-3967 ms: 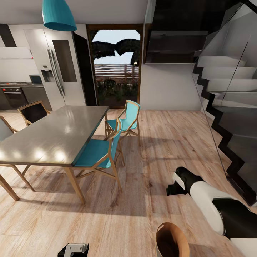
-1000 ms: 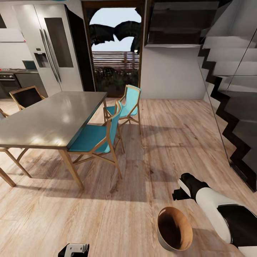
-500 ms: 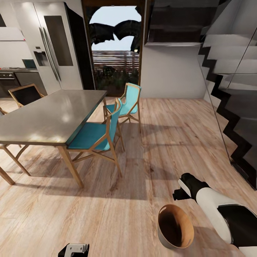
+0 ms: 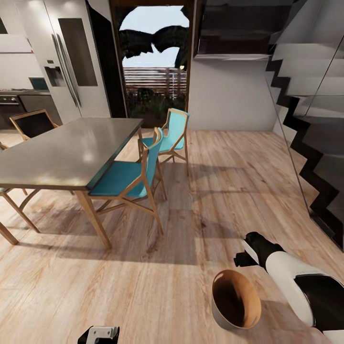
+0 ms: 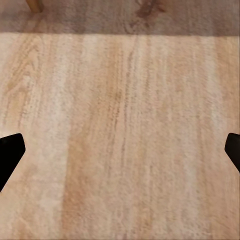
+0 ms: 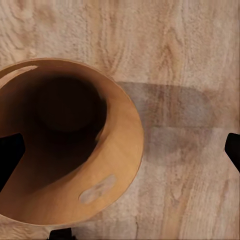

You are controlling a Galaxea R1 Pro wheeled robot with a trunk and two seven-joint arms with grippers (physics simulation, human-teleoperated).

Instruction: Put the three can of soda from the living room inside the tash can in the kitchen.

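Observation:
The tash can [image 4: 236,298] stands upright on the light wood floor close in front of me, pale grey outside and brown inside. Seen from above in the right wrist view, the tash can [image 6: 115,165] has a dark inside with nothing visible in it. My right gripper [image 6: 120,155] hangs over it, open, fingertips wide apart, one over the can's mouth and one [image 6: 234,150] beyond its rim. The right arm [image 4: 286,274] reaches in beside the can. My left gripper [image 5: 120,150] is open above bare floor. The cans of soda are out of view.
A grey-topped dining table [image 4: 71,153] with turquoise chairs [image 4: 129,184] stands ahead on the left. A white fridge [image 4: 67,62] and dark kitchen cabinets [image 4: 19,107] lie beyond it. A glass door [image 4: 153,62] is straight ahead. A black staircase [image 4: 310,143] runs along the right.
The whole head view has shifted, so the room sits higher in the picture and more of the tash can shows. The can stays on the floor; the right arm barely moved.

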